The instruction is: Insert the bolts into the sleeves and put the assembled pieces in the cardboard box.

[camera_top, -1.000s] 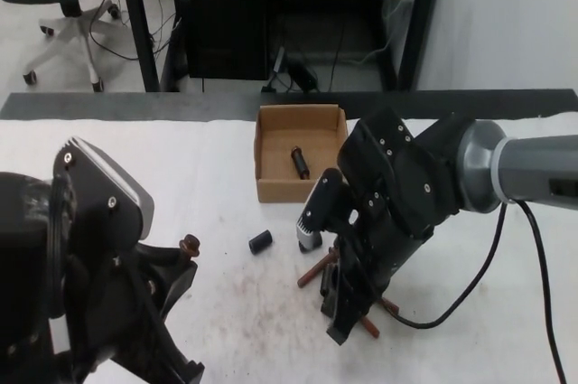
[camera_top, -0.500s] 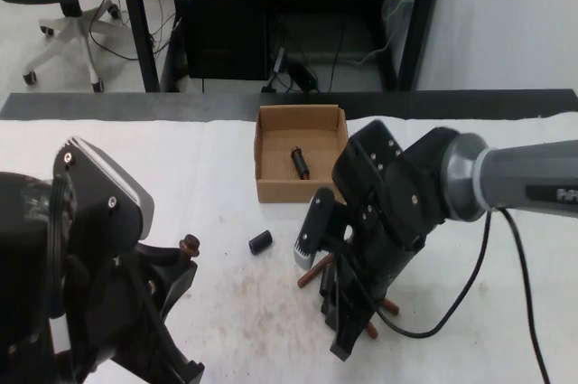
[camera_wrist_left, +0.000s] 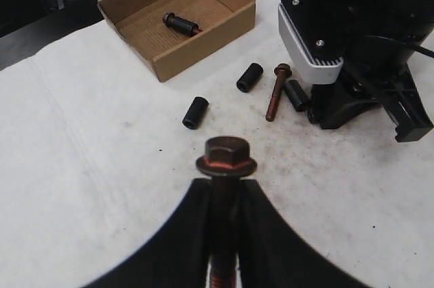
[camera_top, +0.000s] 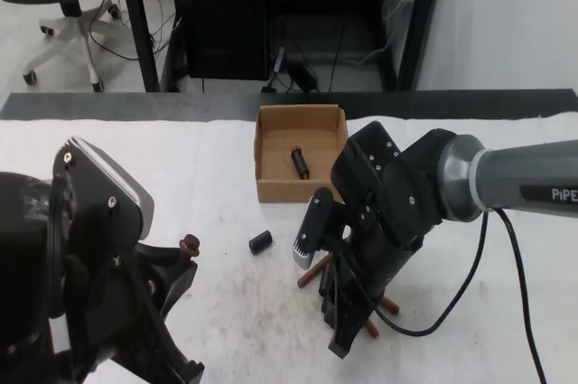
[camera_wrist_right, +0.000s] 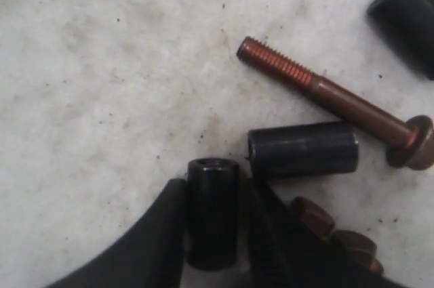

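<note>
- High view: set behind both arms, facing forward and down, standing well back over the bench (camera_top: 181, 176).
- Left wrist view: low and oblique, facing the cardboard box (camera_wrist_left: 207, 40), which the high view shares.
- Right wrist view: very near, facing straight down on a loose bolt (camera_wrist_right: 339, 101), which the left wrist view shares.

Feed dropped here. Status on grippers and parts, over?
Left gripper shut on bolt. Right gripper shut on sleeve, down at the bench. One assembled piece in cardboard box. Loose bolt, sleeves beside right gripper.

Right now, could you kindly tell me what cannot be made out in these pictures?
Left wrist view: bolt in left gripper, threaded end cut off by the edge.
Right wrist view: bolt heads, partly behind right gripper.
High view: piece in cardboard box, too small for detail.
</note>
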